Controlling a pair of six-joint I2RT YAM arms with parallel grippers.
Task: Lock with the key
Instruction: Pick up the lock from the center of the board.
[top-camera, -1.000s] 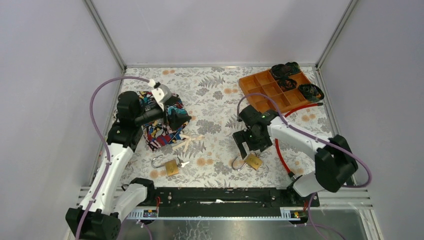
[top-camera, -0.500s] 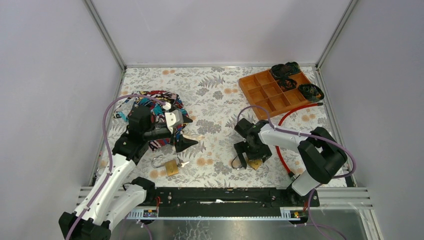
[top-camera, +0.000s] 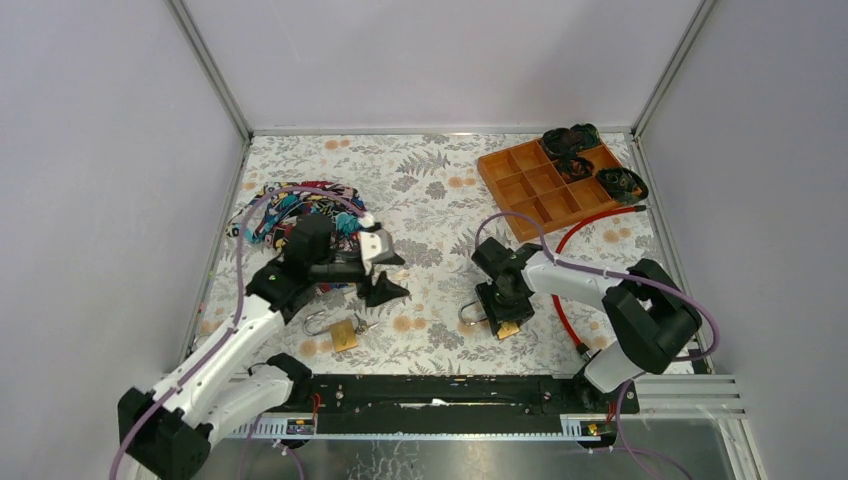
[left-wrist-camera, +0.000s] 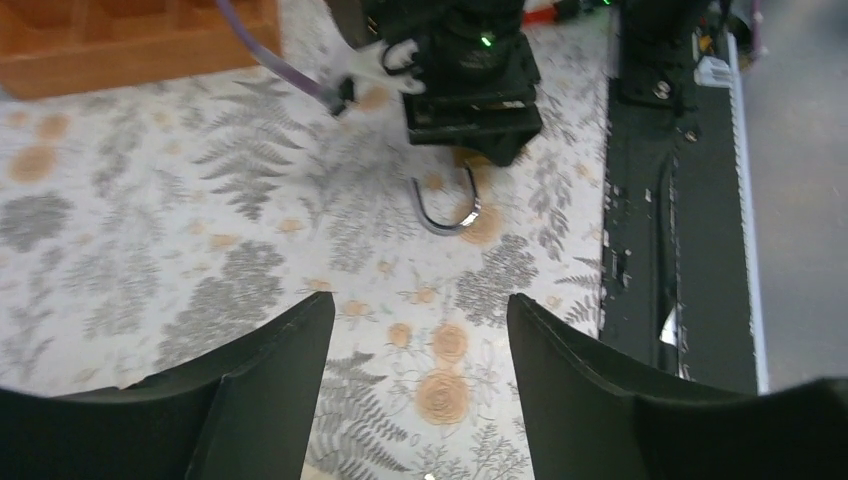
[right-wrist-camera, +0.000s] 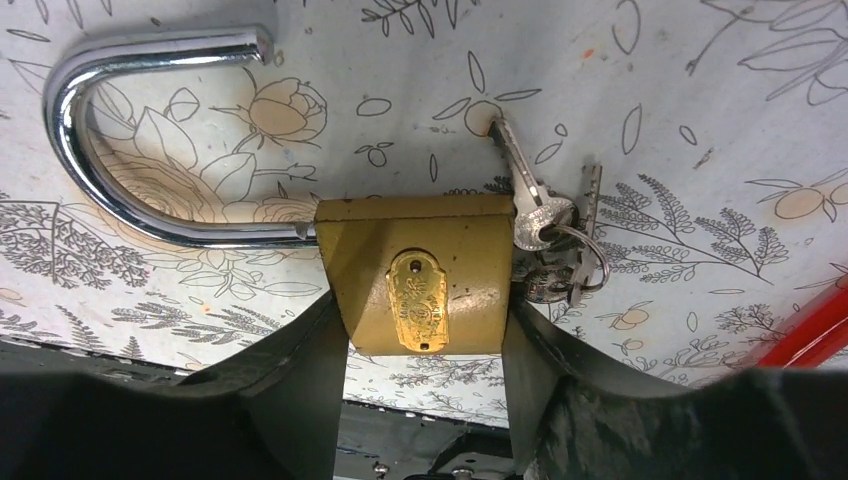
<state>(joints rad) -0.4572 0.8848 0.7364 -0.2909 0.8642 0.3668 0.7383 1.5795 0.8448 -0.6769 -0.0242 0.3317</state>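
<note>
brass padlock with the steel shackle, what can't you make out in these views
- Right wrist: whether a key from the silver key bunch sits in the keyhole of the brass padlock; a finger of the right gripper covers that corner.
- Top and left wrist: that padlock's body, under the right gripper; only its steel shackle and, in the top view, a corner of the body show.
- Top: the second brass padlock at near left, details too small.
</note>
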